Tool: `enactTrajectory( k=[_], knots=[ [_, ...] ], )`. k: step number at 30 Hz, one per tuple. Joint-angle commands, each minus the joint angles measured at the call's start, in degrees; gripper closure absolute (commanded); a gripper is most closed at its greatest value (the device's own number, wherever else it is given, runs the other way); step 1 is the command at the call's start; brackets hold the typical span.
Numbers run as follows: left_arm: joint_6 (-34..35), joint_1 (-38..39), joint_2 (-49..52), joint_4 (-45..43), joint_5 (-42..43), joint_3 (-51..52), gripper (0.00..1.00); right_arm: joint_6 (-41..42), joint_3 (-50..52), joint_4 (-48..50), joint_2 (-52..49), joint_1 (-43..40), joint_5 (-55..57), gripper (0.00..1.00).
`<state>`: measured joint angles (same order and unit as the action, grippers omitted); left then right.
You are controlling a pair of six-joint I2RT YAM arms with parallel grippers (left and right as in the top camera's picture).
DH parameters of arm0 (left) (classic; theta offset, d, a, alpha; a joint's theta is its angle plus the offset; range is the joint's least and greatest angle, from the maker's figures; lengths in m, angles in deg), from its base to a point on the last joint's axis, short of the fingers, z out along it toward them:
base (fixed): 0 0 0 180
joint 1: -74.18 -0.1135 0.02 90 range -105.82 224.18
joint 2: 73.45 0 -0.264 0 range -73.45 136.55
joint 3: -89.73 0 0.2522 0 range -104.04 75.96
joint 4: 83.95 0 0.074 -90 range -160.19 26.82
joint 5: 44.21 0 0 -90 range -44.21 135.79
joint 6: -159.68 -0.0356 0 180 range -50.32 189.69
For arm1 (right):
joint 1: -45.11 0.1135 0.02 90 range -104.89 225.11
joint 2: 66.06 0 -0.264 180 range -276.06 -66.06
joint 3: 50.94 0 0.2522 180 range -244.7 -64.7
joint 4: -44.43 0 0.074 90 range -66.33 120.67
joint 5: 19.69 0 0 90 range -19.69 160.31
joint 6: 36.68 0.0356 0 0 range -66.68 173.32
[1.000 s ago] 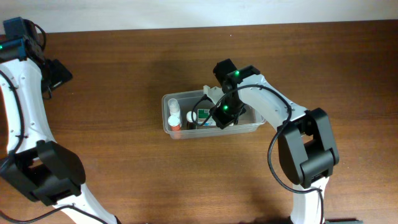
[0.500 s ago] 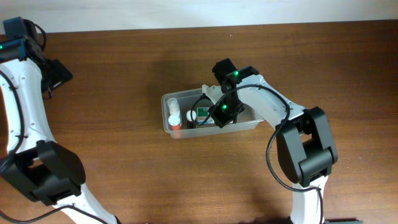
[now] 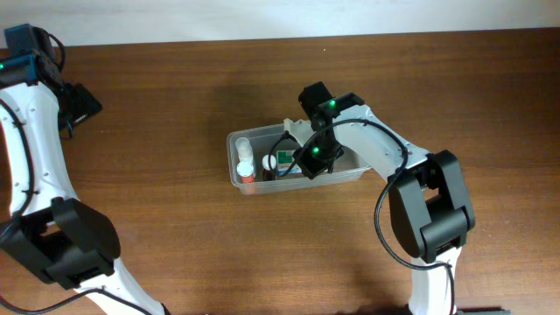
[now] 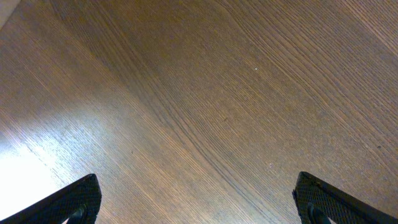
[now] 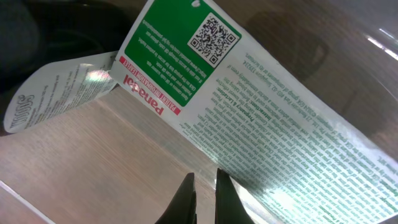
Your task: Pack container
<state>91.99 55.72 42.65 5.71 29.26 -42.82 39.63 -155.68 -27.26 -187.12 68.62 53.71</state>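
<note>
The container (image 3: 234, 140) is a clear rectangular tub at the middle of the table. Inside it lie a green-and-white carton (image 3: 283, 160) and a small white bottle (image 3: 245, 164) near the left end. My right gripper (image 3: 304, 166) reaches down into the tub next to the carton. In the right wrist view its fingers (image 5: 205, 186) are shut with nothing between them, just over the tub floor, and the carton's printed face (image 5: 249, 106) fills the space beyond. A white bottle label (image 5: 56, 87) shows at the left. My left gripper (image 3: 83, 101) stays at the far left, open (image 4: 199, 200) over bare wood.
The tub wall (image 5: 348, 37) rises behind the carton in the right wrist view. The wooden table (image 3: 157, 236) runs to a pale back edge (image 3: 262, 26). Both arm bases stand at the front, at left (image 3: 70, 245) and right (image 3: 433, 219).
My right gripper has barely moved inside the container, staying shut. The left arm has not moved.
</note>
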Motion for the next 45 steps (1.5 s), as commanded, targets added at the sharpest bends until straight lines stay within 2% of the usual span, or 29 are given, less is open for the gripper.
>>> enactTrajectory(
  k=[1, 16, 36, 45],
  knots=[
    [-0.07, -0.09, 0.37, 0.02, -0.39, -0.74, 0.01, 0.35, -0.76, 0.76, -1.68, 0.04, 3.17, 0.95],
    [-0.07, -0.09, 0.37, 0.02, -0.37, -0.74, 0.01, 0.39, -0.96, 3.13, -1.68, 0.07, 5.01, 0.95],
    [-0.07, -0.09, 0.37, 0.02, -0.37, -0.74, 0.01, 0.68, -3.28, 4.17, -1.66, 0.09, -2.32, 0.95],
    [-0.07, -0.09, 0.37, 0.02, -0.37, -0.74, 0.01, 4.66, -3.87, 6.08, -1.66, 0.09, -2.29, 0.95]
  ],
)
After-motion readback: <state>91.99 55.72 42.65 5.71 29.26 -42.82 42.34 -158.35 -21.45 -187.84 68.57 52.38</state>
